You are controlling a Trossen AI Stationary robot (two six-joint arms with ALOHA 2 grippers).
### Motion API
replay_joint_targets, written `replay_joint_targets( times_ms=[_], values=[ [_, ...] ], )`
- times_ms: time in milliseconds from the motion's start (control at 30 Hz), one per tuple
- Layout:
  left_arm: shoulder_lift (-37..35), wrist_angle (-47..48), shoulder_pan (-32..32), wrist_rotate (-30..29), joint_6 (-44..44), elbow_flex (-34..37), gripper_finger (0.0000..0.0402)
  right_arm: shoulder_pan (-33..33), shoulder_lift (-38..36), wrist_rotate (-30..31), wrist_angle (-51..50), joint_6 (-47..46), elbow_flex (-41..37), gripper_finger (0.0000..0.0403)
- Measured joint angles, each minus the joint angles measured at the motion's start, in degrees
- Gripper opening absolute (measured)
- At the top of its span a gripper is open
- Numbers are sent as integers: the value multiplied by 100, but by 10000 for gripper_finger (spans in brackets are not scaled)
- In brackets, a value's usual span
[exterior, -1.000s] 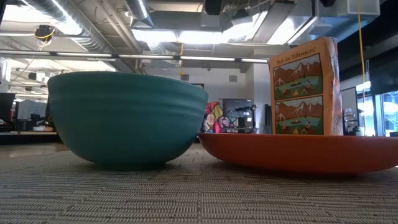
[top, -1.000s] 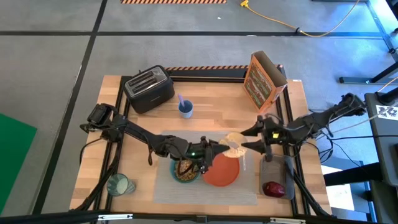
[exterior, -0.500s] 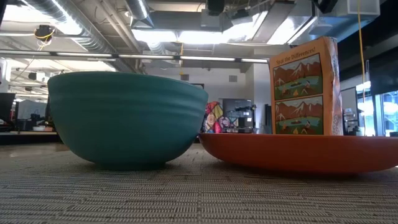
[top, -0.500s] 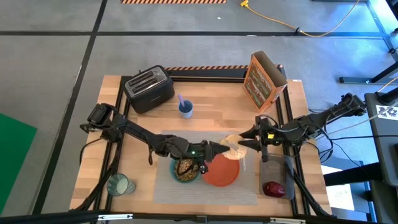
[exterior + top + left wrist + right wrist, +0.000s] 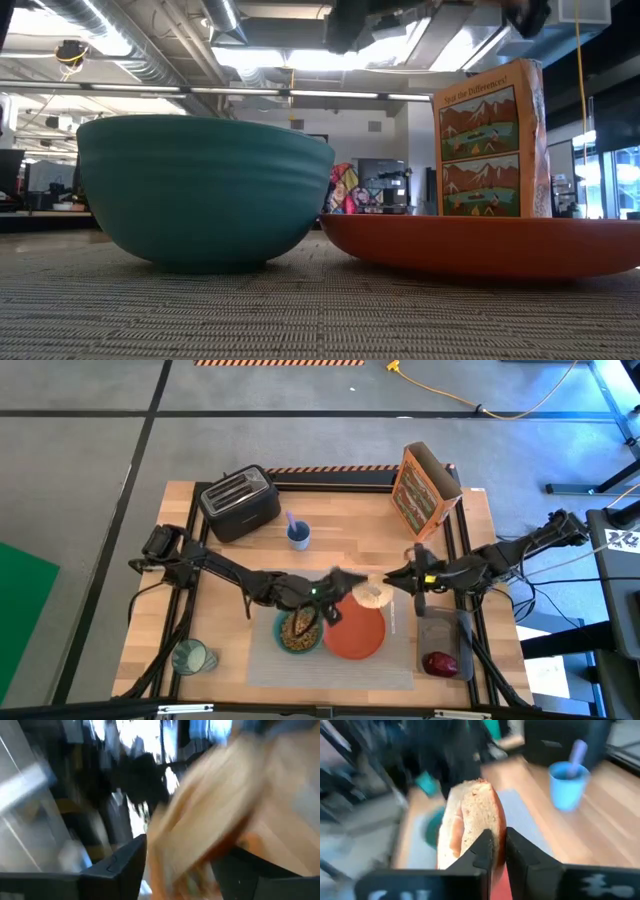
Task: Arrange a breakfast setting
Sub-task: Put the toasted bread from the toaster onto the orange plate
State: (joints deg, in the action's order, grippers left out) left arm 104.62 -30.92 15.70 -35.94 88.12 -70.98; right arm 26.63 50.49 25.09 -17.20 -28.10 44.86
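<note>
Right tool (image 5: 495, 851) clenched on bagel, held above far rim of orange-red plate (image 5: 357, 635). Left tool (image 5: 338, 578) released, just beside. Advise: lower flat over plate centre before letting go.

The pale wooden tabletop (image 5: 340, 540) carries a black two-slot toaster (image 5: 240, 502) at its far left, with a small blue cup (image 5: 298, 535) just beside it and an upright orange-brown cereal box (image 5: 424, 490) at the far right. A grey woven rectangular placemat (image 5: 400, 660) lies along the near edge. A clear greenish glass (image 5: 190, 657) stands at the near left corner, a dark-red apple (image 5: 440, 663) at the near right.
</note>
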Motion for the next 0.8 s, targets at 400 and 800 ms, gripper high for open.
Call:
replay_joint_targets(
  times_ms=[400, 800],
  values=[
    [-92, 3731, -145, -972, -4574, 0, 229, 1, 705, 64, -29, -45, -438, 20],
    [-1211, 4041, -791, -715, -5946, -5, 227, -120, 2772, 14, 1380, -121, -629, 23]
  ],
)
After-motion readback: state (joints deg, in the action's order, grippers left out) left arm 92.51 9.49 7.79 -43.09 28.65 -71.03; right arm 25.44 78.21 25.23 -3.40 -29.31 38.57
